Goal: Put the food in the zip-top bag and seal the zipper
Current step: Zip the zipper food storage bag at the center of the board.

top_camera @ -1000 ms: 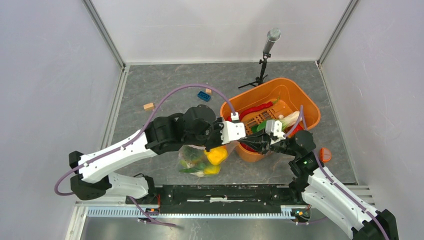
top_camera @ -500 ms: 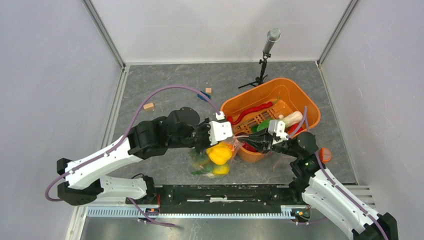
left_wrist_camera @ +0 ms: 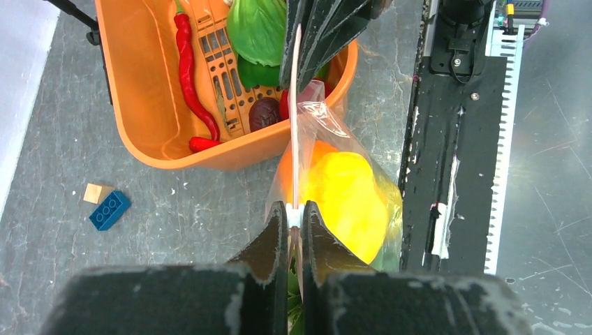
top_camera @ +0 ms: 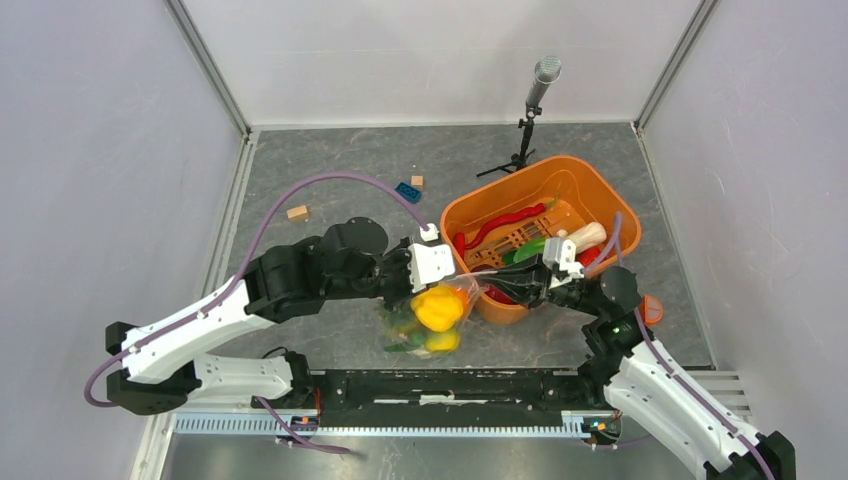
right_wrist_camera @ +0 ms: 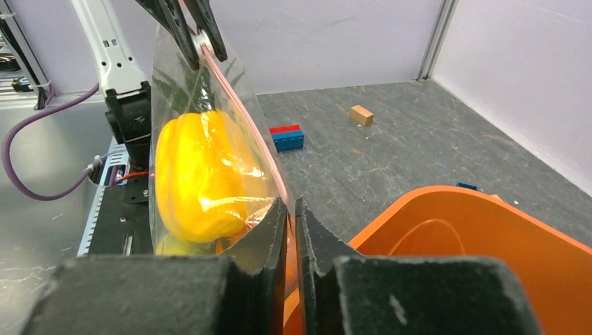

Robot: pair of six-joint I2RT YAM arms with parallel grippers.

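The bag (top_camera: 425, 322) is held at lower centre of the top view, just left of the basket (top_camera: 590, 180), with its zipper (left_wrist_camera: 296, 139) pulled taut between two grippers. The left gripper (left_wrist_camera: 294, 213) is clamped on one end and the right gripper (right_wrist_camera: 291, 206) on the other, each pair of fingers pressed together on the pink strip. Two yellow peppers are seen bulging inside the bag, with greens (top_camera: 400, 335) packed around them. The basket's near rim is crowded right up against the bag, and the right gripper is reached across that rim. Inside the basket one long red chilli (top_camera: 500, 222), some green pieces (left_wrist_camera: 258, 28) and one white piece (top_camera: 585, 236) are made out. Up and left on the floor, one blue brick (top_camera: 407, 191) and two tan blocks (top_camera: 297, 212) are counted, well apart from the bag. One microphone stand (top_camera: 530, 110) is planted behind the basket, at the top.
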